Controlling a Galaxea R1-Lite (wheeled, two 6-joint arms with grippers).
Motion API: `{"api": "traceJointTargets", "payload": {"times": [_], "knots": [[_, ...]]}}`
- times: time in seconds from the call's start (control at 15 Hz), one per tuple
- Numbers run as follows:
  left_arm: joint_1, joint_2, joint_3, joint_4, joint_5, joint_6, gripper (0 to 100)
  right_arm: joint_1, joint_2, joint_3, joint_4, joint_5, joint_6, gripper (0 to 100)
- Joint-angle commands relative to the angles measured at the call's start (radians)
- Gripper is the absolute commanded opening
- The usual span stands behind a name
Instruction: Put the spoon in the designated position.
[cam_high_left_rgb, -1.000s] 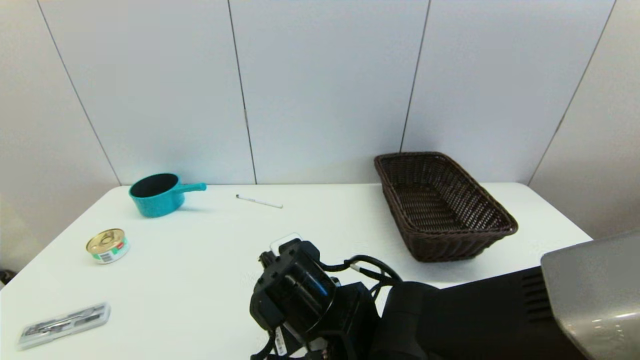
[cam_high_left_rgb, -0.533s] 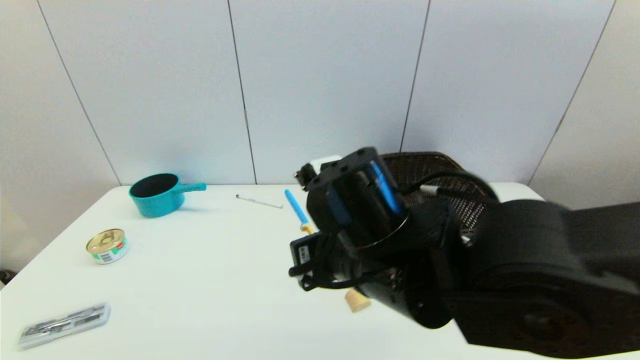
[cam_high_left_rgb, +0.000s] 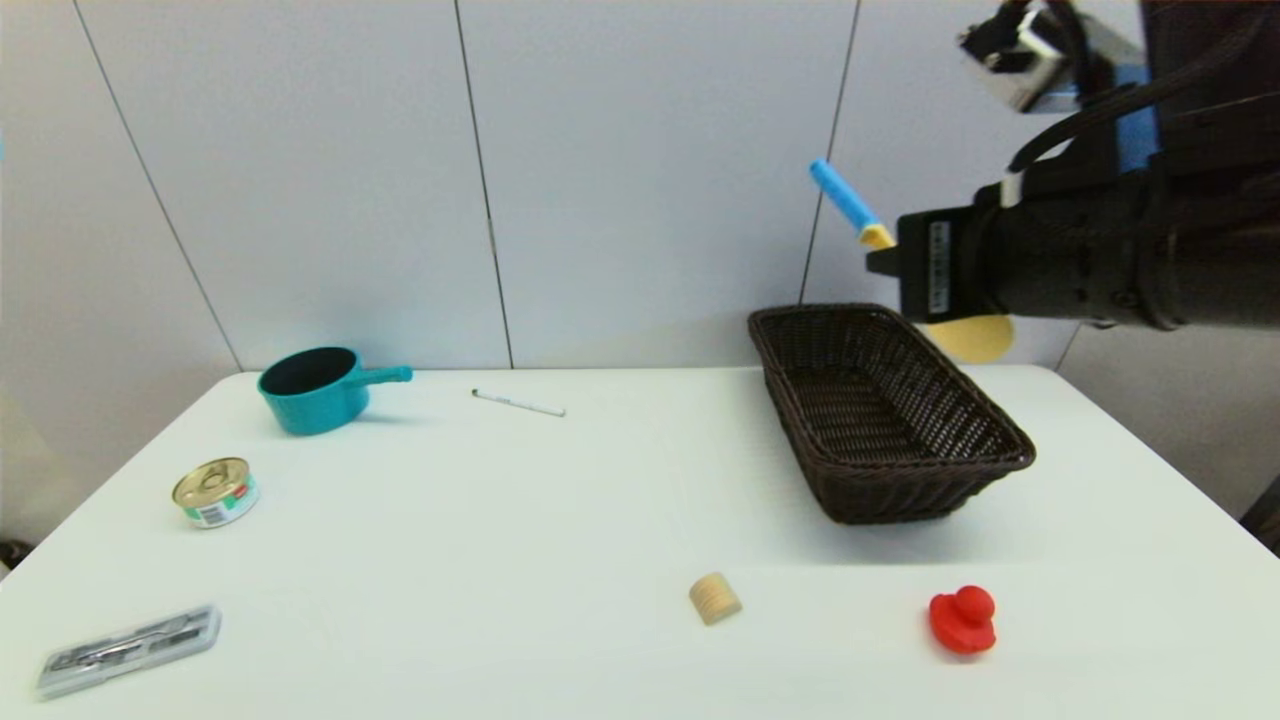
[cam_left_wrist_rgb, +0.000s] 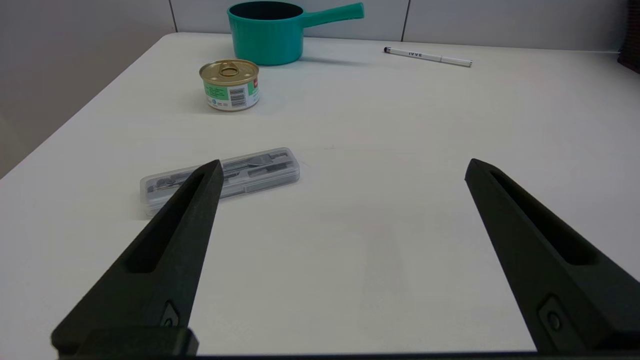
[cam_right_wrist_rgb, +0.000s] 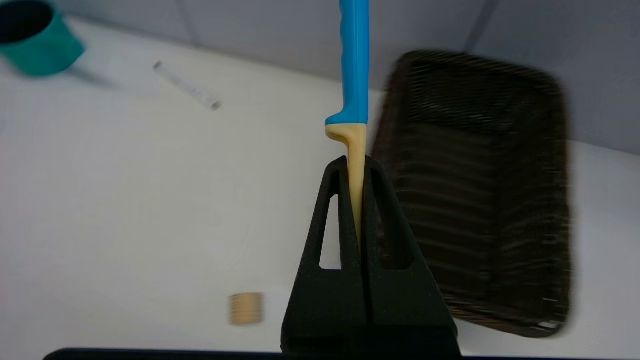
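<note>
The spoon (cam_high_left_rgb: 845, 200) hangs high in the air at the right, its blue handle pointing up and left and its pale yellow bowl (cam_high_left_rgb: 970, 338) showing below the arm, above the far right side of the basket (cam_high_left_rgb: 880, 410). My right gripper (cam_high_left_rgb: 885, 255) is shut on the spoon's yellow neck. In the right wrist view the black fingers (cam_right_wrist_rgb: 340, 210) pinch the neck (cam_right_wrist_rgb: 356, 150), and the blue handle (cam_right_wrist_rgb: 354, 60) sticks out beyond them. My left gripper (cam_left_wrist_rgb: 345, 165) stands open and empty low over the table's near left.
On the table are a teal pot (cam_high_left_rgb: 310, 388), a white pen (cam_high_left_rgb: 518, 403), a small can (cam_high_left_rgb: 215, 491), a clear case (cam_high_left_rgb: 130, 648), a cork-like cylinder (cam_high_left_rgb: 714, 598) and a red toy (cam_high_left_rgb: 962, 620). The dark wicker basket stands at the back right.
My right arm has risen from low over the table's front middle up and to the right, carrying the spoon. The cylinder and the red toy have come into view.
</note>
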Motion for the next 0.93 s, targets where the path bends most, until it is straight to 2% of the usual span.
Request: {"api": "traceJointTargets", "payload": {"times": [0.07, 0.4, 0.53, 0.73, 0.93], "knots": [[0.000, 0.001, 0.002, 0.000, -0.001, -0.002, 100, -0.285, -0.101, 0.019, 0.104, 0.040, -0.044, 0], [0.000, 0.001, 0.002, 0.000, -0.001, 0.000, 100, -0.513, 0.011, 0.045, 0.098, 0.038, -0.046, 0], [0.000, 0.001, 0.002, 0.000, -0.001, 0.000, 100, -0.590, 0.109, 0.045, 0.067, 0.038, -0.046, 0], [0.000, 0.001, 0.002, 0.000, 0.001, 0.000, 100, -0.621, 0.276, 0.036, -0.003, 0.046, -0.046, 0], [0.000, 0.001, 0.002, 0.000, 0.001, 0.000, 100, -0.630, 0.425, -0.015, -0.065, 0.070, -0.073, 0]]}}
